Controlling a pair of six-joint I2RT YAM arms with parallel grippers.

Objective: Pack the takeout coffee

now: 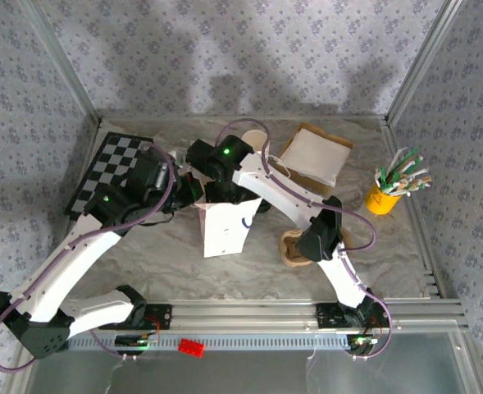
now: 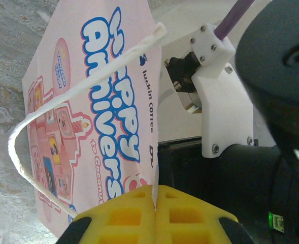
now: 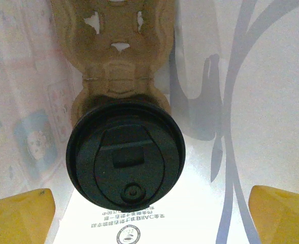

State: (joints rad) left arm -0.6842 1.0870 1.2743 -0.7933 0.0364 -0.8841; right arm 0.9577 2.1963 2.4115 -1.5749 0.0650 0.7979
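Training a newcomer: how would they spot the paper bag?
Look at the middle of the table. The paper bag stands upright there, white with pink print; the open box behind it lies low and the pulp carrier to its right is brown.

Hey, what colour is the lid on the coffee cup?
The lid is black, clearest in the right wrist view.

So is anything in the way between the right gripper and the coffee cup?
Nothing visible. The open right gripper points straight at the lidded cup inside the bag, with its fingers either side. The left gripper pinches the bag's edge.
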